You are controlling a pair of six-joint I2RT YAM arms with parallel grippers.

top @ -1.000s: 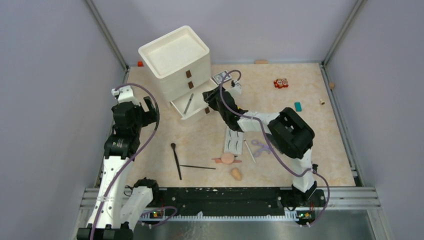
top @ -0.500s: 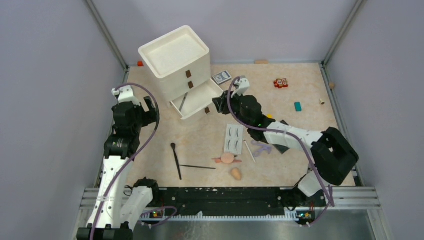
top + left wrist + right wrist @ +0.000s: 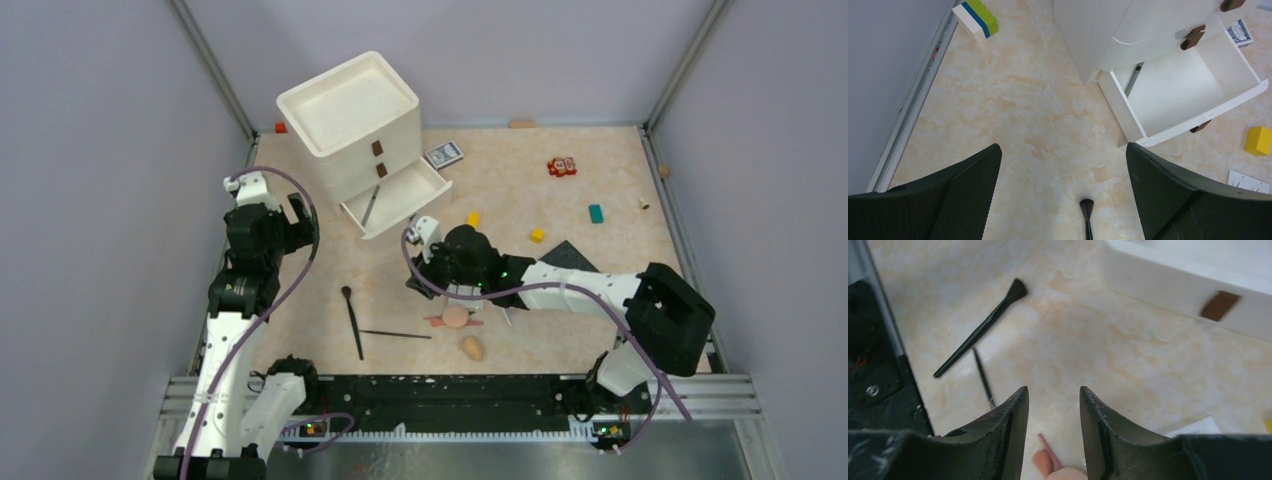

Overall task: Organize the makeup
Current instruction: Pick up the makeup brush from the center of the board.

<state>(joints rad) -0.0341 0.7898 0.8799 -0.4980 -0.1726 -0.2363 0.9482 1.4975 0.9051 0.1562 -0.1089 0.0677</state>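
Observation:
My right gripper (image 3: pixel 418 278) is open and empty, well above the table just behind the peach puff (image 3: pixel 456 316) and the pink pencil (image 3: pixel 1049 451) under it. In the right wrist view (image 3: pixel 1053 390) its fingers frame the puff (image 3: pixel 1060 471). Two thin black brushes (image 3: pixel 352 318) (image 3: pixel 396 334) lie to its left. A peach sponge (image 3: pixel 472 347) lies near the front. The dark palette (image 3: pixel 572 257) shows behind the right arm. The arm hides the eyelash card and the curler. A grey pencil (image 3: pixel 372 206) lies in the open bottom drawer (image 3: pixel 420 195). My left gripper (image 3: pixel 291 214) is open and empty.
The white drawer unit (image 3: pixel 350 115) stands at the back left. Two yellow blocks (image 3: pixel 473 218) (image 3: pixel 537 235), a teal block (image 3: pixel 596 212), a red item (image 3: pixel 561 166) and the patterned card box (image 3: pixel 444 154) lie behind. A white, blue and green block (image 3: pixel 976 15) sits by the left wall.
My right arm has drawn back from the open drawer and swung forward, toward the puff. It now covers the eyelash card. The left arm has not moved.

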